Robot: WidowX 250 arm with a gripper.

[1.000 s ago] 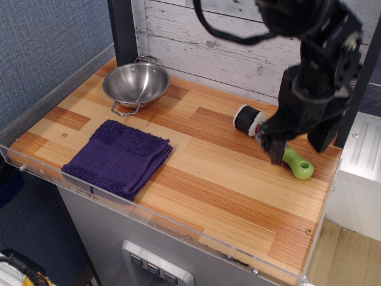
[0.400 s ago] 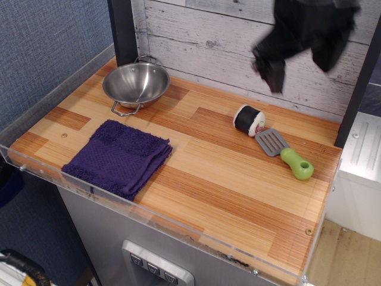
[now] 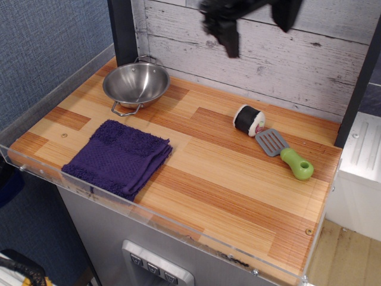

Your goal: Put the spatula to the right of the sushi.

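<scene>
Tool point(image 3: 229, 33) raised, blurred, grip unclear, spatula point(image 3: 284, 153) beside sushi point(image 3: 249, 120), striped wooden counter point(image 3: 202, 179)

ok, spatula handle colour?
Lime green on the grey-bladed toy spatula; clear in the observation.image view.

- A single fixed camera is looking down at the striped wooden tabletop point(image 3: 226, 179) from above its front edge, at a steep oblique angle.
- It is facing toward the whitewashed plank back wall point(image 3: 297, 65), which is filling the top of the frame beyond the tabletop.
- It is sitting near enough that the tabletop is spanning almost the whole width, its clear plastic front rim point(image 3: 149, 214) running diagonally across the lower frame.
- The grey cabinet front point(image 3: 119, 250) below the tabletop is showing at the bottom.
- No second view is sharing the scene.
</scene>
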